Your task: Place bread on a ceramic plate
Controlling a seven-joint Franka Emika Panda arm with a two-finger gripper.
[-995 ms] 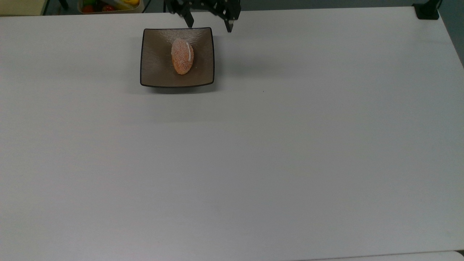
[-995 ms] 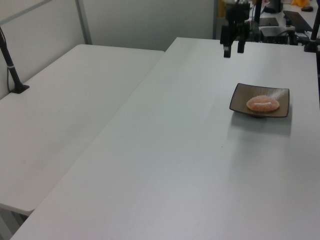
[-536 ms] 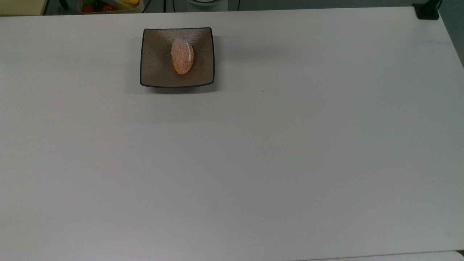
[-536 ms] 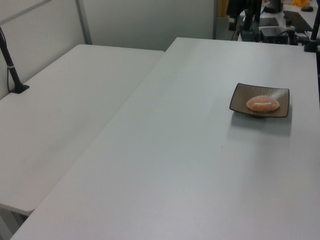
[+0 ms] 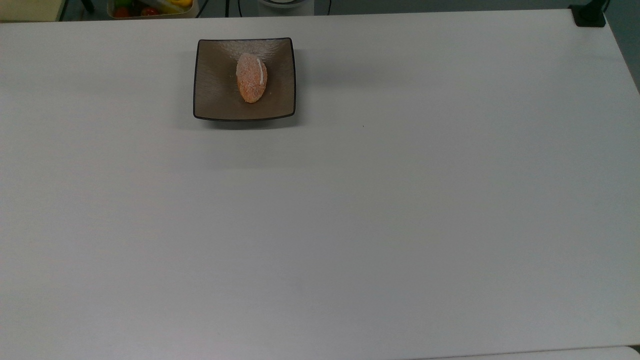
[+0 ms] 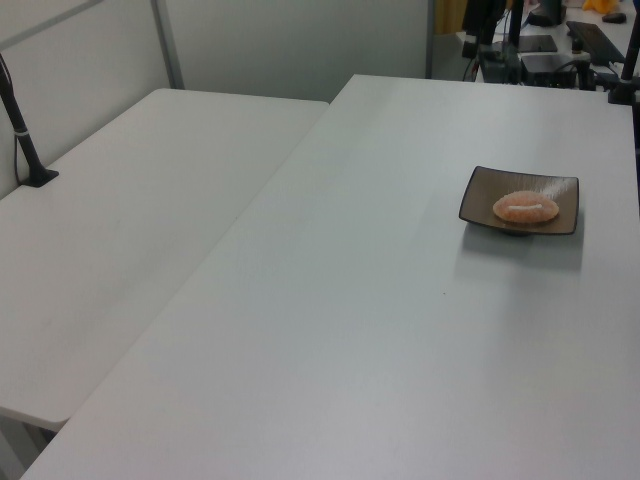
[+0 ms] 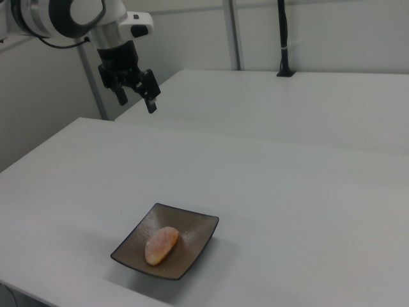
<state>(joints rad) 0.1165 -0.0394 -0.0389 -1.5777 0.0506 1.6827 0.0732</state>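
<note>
The bread (image 5: 251,77), an oval orange-brown roll with a white slit, lies in the middle of the square grey-brown ceramic plate (image 5: 215,95) near the far edge of the white table. Bread (image 6: 525,207) and plate (image 6: 482,200) also appear at the left view's right, and the bread (image 7: 161,244) on the plate (image 7: 195,227) at the bottom of the right view. My gripper (image 7: 137,105) hangs high above the table at the right view's upper left, well away from the plate. It is open with nothing between its fingers.
A bin of colourful items (image 5: 150,7) stands beyond the table's far edge, with a black clamp (image 5: 589,15) at the far right corner. A second white table (image 6: 130,200) adjoins on the left view's left. A black pole (image 7: 283,38) rises behind.
The gripper, which hung over the table's far edge beside the plate, has risen and pulled back out of the top view. Bread and plate have not moved.
</note>
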